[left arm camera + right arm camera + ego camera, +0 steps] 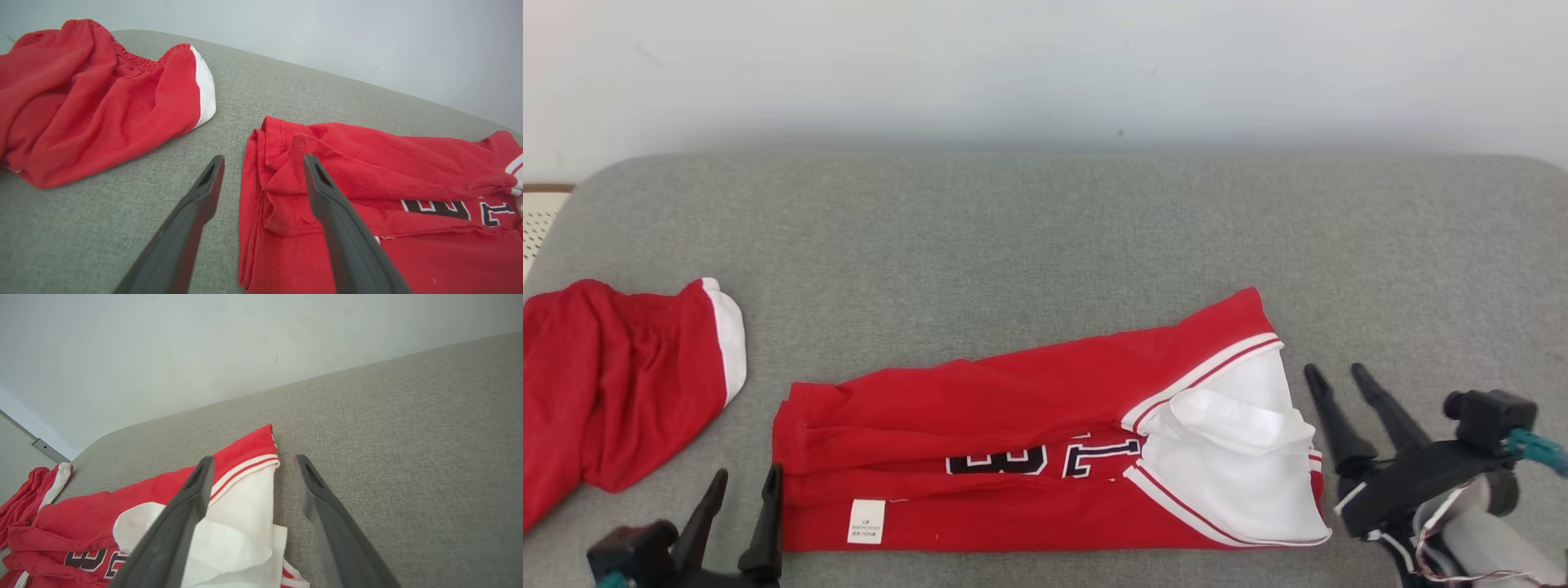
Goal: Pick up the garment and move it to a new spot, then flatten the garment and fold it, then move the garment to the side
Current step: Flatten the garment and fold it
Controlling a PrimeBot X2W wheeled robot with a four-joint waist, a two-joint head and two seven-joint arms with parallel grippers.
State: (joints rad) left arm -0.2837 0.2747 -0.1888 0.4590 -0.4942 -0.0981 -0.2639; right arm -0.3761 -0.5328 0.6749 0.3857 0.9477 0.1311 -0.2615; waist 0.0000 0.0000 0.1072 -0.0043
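Looking down from the head camera, you see the red jersey [1013,408] lying on the grey fabric surface [1045,245], near its front edge and a little right of the middle. It is folded lengthwise into a long band, with the hem to the robot's left and the neck to the right. At the neck end the white inner side [1233,457] is turned out, edged with red and white stripes. Part of a black number with a white outline [1045,457] shows in the fold, and a small white label [866,520] sits near the lower left corner.

The left gripper [745,490] is at the hem end. Its jaws are spread apart and grip nothing. In the left wrist view one finger is over the bare grey fabric and the other over the corner of the hem. Whether it touches the cloth, you cannot tell.

The right gripper [1334,371] is just beside the neck end, over the grey fabric. Its jaws also stand apart, with nothing between them.

Red shorts with a white stripe [613,384] lie crumpled far to the left, apart from the jersey. A pale wall [1045,65] is behind.
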